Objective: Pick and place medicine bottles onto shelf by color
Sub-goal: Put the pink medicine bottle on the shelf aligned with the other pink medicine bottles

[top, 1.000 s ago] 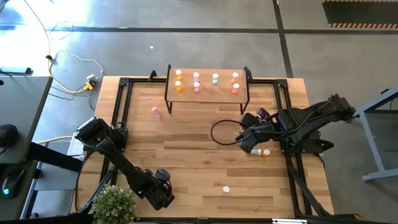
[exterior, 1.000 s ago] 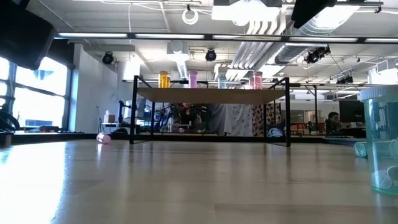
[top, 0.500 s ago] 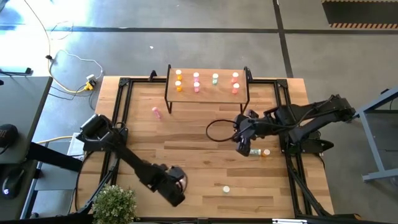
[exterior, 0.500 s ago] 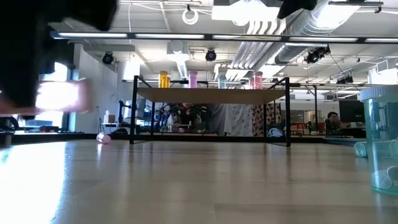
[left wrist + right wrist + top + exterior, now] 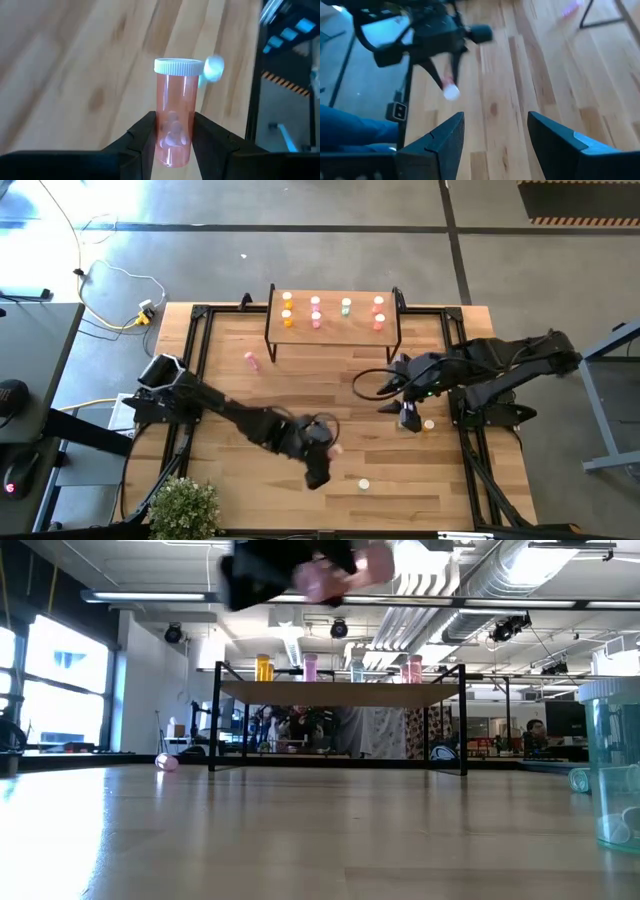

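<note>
Pink bottle between left fingers, mid-table.

Pink bottle's base behind fingers

Pink bottle with white cap in dark left gripper. On the light-wood shelf: orange, pink, teal, red bottles.

1. The low light-wood shelf on black legs bears two rows of small capped bottles; bare board lies between columns.
2. A stray pink bottle lies beside the shelf's left leg.
3. Mid-table is bare wood.
</note>
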Robot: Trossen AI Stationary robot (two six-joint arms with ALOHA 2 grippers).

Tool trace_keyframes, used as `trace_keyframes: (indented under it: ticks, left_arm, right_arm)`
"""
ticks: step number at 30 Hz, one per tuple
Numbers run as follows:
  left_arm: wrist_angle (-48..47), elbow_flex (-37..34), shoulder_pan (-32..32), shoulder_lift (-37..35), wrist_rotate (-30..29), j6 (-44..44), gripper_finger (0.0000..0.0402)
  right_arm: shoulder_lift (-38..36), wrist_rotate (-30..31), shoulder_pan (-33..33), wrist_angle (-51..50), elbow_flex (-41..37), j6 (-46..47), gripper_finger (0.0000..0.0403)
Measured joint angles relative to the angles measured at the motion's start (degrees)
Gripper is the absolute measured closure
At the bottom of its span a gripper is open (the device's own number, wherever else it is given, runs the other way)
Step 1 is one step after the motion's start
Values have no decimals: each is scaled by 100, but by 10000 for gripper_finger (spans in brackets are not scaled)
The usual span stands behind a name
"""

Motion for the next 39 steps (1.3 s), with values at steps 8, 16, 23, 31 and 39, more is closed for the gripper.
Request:
trace_keyframes:
  ticks: [8,16,23,31,39]
  left_arm:
    - [958,466,705,-4,108,1475,298]
    - [1767,617,1297,-4,567,2551,298]
    - [2364,617,1674,-4,955,3091,298]
    - [2585,617,1938,-4,1303,3412,298]
    - [2589,617,2100,-4,1316,3470,298]
  right_arm:
    - [-215,-3,1,172,0,-326,194]
    - [-219,-8,2,337,0,-475,194]
    - [-219,46,2,400,0,-399,194]
    - [-219,463,-39,394,0,-280,194]
    - [-443,970,-39,175,0,-133,194]
